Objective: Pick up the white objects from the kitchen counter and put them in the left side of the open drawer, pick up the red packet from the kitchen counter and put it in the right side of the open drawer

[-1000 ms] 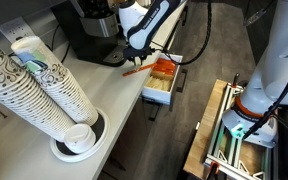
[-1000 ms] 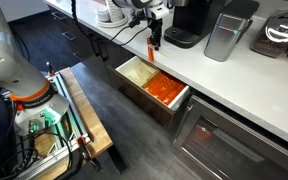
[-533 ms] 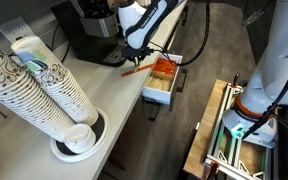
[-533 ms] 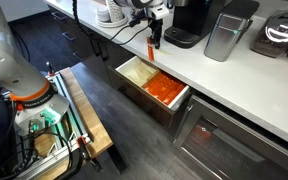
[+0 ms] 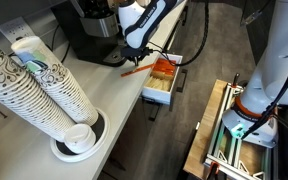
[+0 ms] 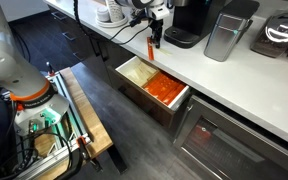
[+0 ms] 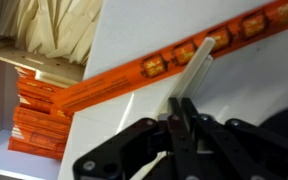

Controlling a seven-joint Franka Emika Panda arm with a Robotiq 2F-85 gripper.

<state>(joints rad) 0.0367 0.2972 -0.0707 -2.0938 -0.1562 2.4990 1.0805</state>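
In the wrist view the red packet (image 7: 174,62) lies diagonally across the counter (image 7: 254,90), its lower-left end overhanging the open drawer (image 7: 34,100) at frame left, the end effector (image 7: 181,110) above it.

- 2 leaning stacks of patterned paper cups (image 5: 39,85) fill the near left of an exterior view.
- A white round plate (image 5: 79,140) lies under the stacks, at the near end.
- A black coffee machine (image 5: 92,30) stands at the far end.
- A steel canister (image 6: 223,38) stands just right of the black coffee machine (image 6: 191,22).
- A wooden frame (image 6: 84,115) sits on the dark floor (image 6: 154,140).
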